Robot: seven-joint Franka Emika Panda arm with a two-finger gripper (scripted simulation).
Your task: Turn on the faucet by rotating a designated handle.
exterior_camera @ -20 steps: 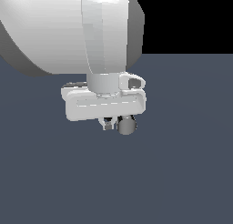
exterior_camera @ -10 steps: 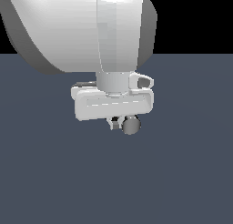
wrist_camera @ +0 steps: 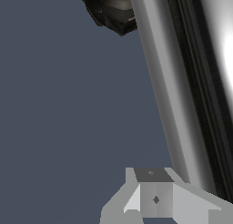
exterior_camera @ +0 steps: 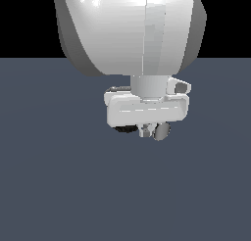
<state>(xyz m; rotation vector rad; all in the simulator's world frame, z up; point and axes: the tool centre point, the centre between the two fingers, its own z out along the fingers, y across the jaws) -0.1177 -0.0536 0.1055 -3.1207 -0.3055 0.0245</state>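
The white arm [exterior_camera: 142,34] is hanging low over the dark grey table [exterior_camera: 54,186], its tool [exterior_camera: 149,131] covering most of the faucet [exterior_camera: 126,129]. Only the handle [exterior_camera: 161,131] with its flat grey end and a black part on the left are peeking out beneath. In the wrist view, one finger [wrist_camera: 157,198] is sitting against the chrome bar; I cannot tell how far the tool is spread.
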